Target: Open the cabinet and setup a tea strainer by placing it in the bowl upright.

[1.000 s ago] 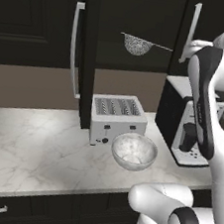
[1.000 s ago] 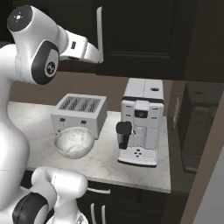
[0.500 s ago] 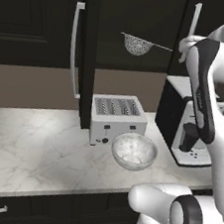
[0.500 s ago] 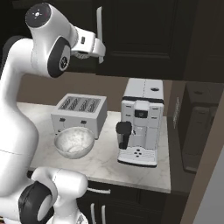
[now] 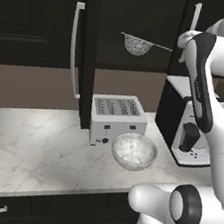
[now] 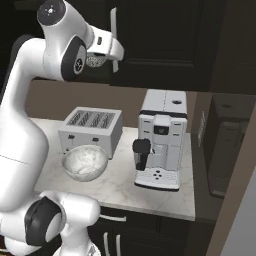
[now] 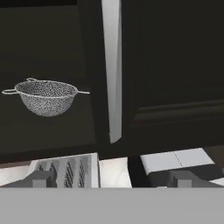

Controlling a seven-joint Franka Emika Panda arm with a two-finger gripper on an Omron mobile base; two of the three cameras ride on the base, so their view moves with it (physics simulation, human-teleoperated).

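I am holding my pincer (image 7: 109,177) wide open and empty, up by the cabinet (image 5: 86,55). Its doors are open. The tea strainer (image 7: 47,97) is sitting inside. Next, I think, I am reaching in to grab it for the bowl (image 5: 134,151) on the counter (image 5: 33,153).

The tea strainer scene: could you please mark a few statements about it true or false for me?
1. The tea strainer sits inside the open cabinet. True.
2. The strainer already rests in the bowl. False: the bowl on the counter holds nothing.
3. The pincer is open and holds nothing. True.
4. The bowl stands behind the toaster. False: it stands in front of it, towards the counter's edge.
5. The coffee machine stands on the counter beside the toaster. True.
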